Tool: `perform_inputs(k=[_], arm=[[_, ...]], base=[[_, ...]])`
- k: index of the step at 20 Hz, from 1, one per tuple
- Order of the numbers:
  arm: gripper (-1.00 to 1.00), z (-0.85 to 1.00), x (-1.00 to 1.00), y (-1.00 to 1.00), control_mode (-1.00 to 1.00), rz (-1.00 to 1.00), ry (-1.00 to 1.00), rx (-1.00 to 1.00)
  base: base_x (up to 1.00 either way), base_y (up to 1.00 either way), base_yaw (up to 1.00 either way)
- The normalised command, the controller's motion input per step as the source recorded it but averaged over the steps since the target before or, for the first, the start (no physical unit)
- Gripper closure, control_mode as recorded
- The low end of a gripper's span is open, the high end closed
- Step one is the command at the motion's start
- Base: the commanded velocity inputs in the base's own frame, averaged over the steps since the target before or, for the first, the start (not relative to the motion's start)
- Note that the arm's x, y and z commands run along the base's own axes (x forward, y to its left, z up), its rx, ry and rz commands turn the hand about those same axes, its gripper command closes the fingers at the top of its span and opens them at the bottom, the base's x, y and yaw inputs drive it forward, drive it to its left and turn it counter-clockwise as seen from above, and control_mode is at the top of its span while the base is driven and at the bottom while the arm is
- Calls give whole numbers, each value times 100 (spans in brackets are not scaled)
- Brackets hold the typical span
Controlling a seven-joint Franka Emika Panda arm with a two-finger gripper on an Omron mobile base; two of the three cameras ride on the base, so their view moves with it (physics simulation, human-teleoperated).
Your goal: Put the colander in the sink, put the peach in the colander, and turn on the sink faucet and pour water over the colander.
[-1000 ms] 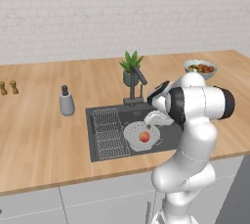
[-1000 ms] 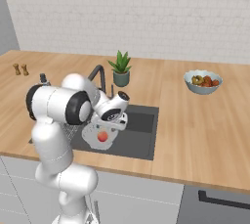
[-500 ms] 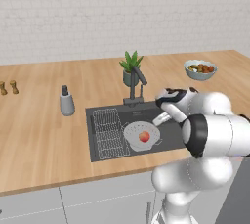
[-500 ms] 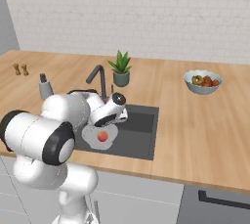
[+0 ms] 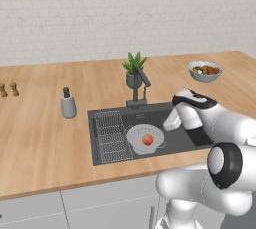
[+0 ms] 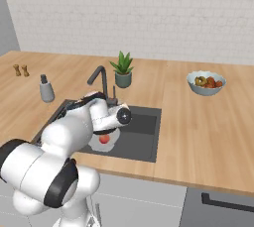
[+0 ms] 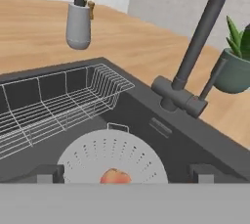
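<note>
I am looking at a wooden counter (image 5: 45, 133) with a dark sink (image 5: 182, 140) set into it. The white colander (image 5: 145, 139) sits inside the sink, toward its middle, just beside the wire rack (image 5: 111, 135) that fills the sink's left end in the left base view. The peach (image 5: 147, 139) lies in the colander. From the hand view I see the colander (image 7: 112, 157) low in the picture with the peach (image 7: 116, 175) at its near edge, and the rack (image 7: 53, 105) off to one side.

My gripper (image 7: 125, 174) hangs above the sink, off to the right of the colander. Its two dark fingertips (image 7: 46, 173) stand far apart, one at each side of the hand view, and they hold nothing.

The faucet (image 5: 138, 89) stands at the back rim of the sink, its spout angled down. Behind it is a small potted plant (image 5: 132, 70). A grey soap bottle (image 5: 68, 104) stands on the counter left of the sink, and a bowl of fruit (image 5: 205, 70) sits well apart at the far right.
</note>
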Motion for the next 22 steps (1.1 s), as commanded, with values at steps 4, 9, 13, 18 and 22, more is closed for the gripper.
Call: perform_inputs(k=[4,9,13,18,22], arm=[[-100,50,28,-7,-100,10,-24,0],[-100,43,31,-16,-100,8,-9,1],[-100,24,47,-20,-100,2,0,2],[-100,13,47,-12,-100,3,2,2],[-100,-1,58,0,-100,4,1,3]], base=[[0,0,0],[0,0,0],[0,0,0],[0,0,0],[0,0,0]])
